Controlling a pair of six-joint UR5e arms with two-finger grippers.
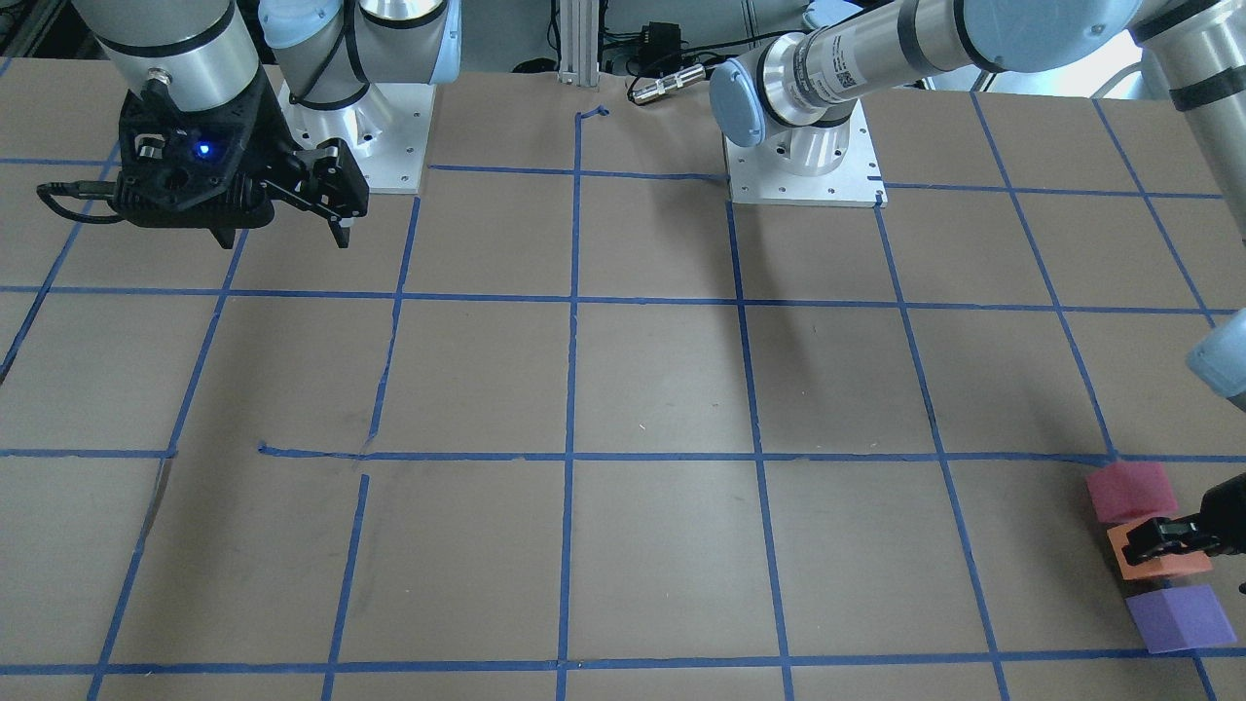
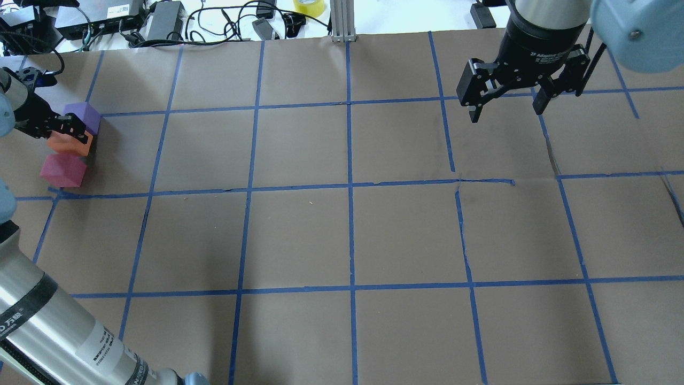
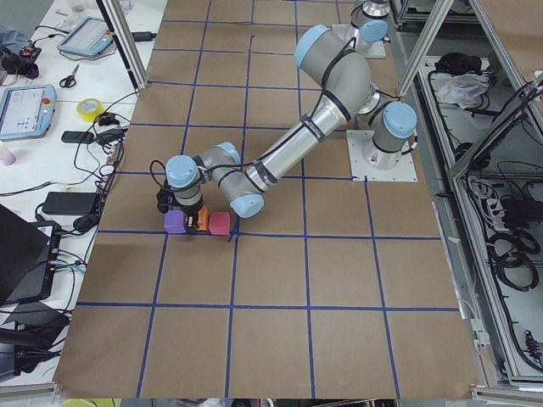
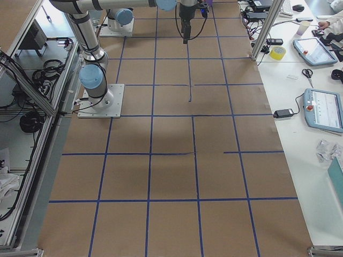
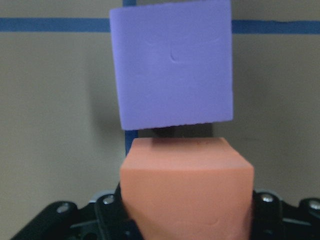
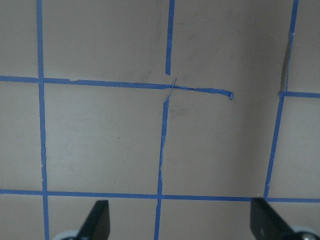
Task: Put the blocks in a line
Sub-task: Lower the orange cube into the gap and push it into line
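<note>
Three blocks lie in a short row at the table's left end: purple (image 2: 85,115), orange (image 2: 64,145) in the middle, pinkish-red (image 2: 63,171). In the front-facing view they are pinkish-red (image 1: 1129,490), orange (image 1: 1168,569) and purple (image 1: 1178,618). My left gripper (image 2: 72,133) is down at the table, shut on the orange block. The left wrist view shows the orange block (image 5: 187,190) between the fingers and the purple block (image 5: 172,70) just beyond it. My right gripper (image 2: 505,109) is open and empty, raised over the far right of the table, far from the blocks.
Brown paper with a blue tape grid (image 2: 350,184) covers the table. Both arm bases (image 1: 803,166) stand on white plates at the robot's side. Cables, power bricks and a yellow tape roll (image 2: 309,6) lie past the far edge. The blocks sit close to the table's left edge.
</note>
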